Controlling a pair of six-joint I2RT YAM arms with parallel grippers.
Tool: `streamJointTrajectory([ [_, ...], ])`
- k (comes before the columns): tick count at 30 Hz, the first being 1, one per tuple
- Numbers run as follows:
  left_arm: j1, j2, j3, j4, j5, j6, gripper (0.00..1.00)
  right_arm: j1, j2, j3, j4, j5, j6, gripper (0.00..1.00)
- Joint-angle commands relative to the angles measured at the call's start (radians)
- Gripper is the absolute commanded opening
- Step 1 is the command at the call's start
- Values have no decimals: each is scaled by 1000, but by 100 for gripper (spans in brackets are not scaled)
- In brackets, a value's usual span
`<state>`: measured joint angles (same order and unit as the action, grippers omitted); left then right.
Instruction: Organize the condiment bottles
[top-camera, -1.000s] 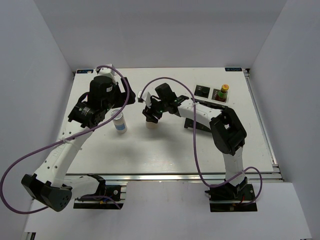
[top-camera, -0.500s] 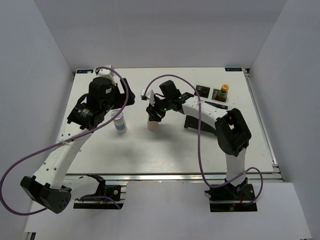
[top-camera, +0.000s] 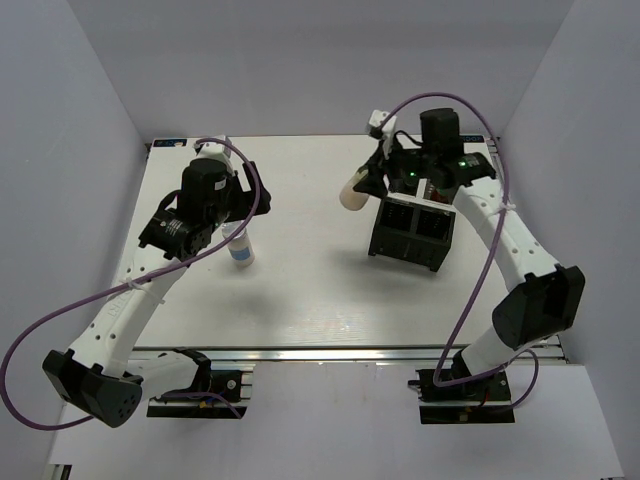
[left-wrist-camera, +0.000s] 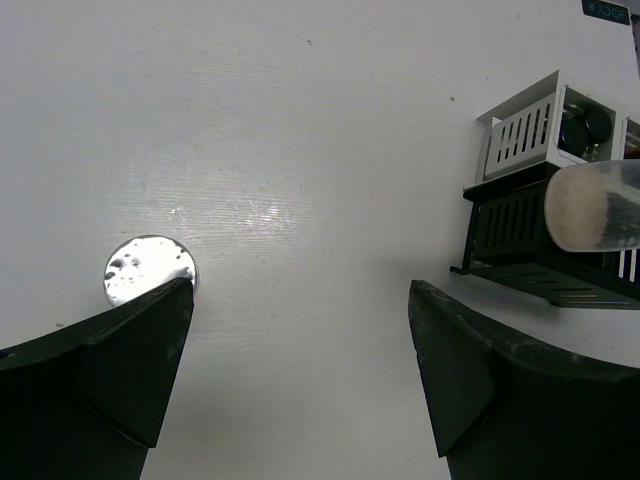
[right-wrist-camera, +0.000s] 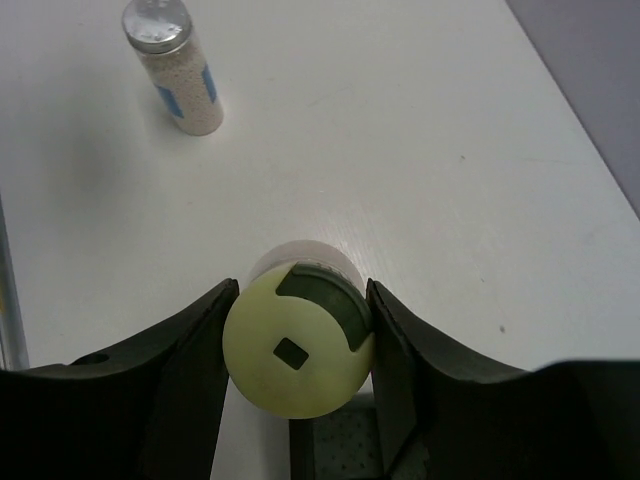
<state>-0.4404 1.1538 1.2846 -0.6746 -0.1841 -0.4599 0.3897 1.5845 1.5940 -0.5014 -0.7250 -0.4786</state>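
My right gripper is shut on the cream bottle, its fingers pressing both sides below the pale yellow-green cap. In the top view this bottle hangs tilted in the air with the right gripper, just left of the black rack. The blue-labelled white bottle stands upright on the table at the left. My left gripper hovers open above it. In the left wrist view its silver cap shows beside the left finger, outside the open left gripper. Two dark lids sit in a far rack compartment.
The rack stands right of centre, and its near compartments look dark and unfilled. The right arm crosses over the rack's back row. The table's edge and side rail run along the right. Purple cables loop above both arms.
My right gripper has lifted the cream bottle off the table's middle and carried it right and back to the rack's left side. The left arm has barely moved.
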Motion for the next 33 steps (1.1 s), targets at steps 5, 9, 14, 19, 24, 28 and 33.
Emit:
streamJointTrajectory([
  [5, 3, 20, -4, 32, 18, 36, 98, -120, -67, -46, -83, 56, -25, 0],
  [9, 3, 35, 7, 46, 34, 40, 98, -150, -77, -103, -46, 113, -18, 0],
  [14, 3, 40, 7, 50, 40, 38, 98, -164, -70, -132, -52, 164, -55, 0],
  [19, 3, 34, -7, 55, 41, 29, 98, -178, -72, -157, -49, 199, -72, 0],
  [24, 3, 34, -5, 52, 43, 27, 98, -184, -61, -187, -68, 223, -92, 0],
  [28, 3, 32, -10, 44, 40, 29, 98, -186, -69, -220, -58, 239, -97, 0],
  [33, 3, 32, -22, 46, 38, 27, 98, -186, -64, -253, -46, 231, -98, 28],
])
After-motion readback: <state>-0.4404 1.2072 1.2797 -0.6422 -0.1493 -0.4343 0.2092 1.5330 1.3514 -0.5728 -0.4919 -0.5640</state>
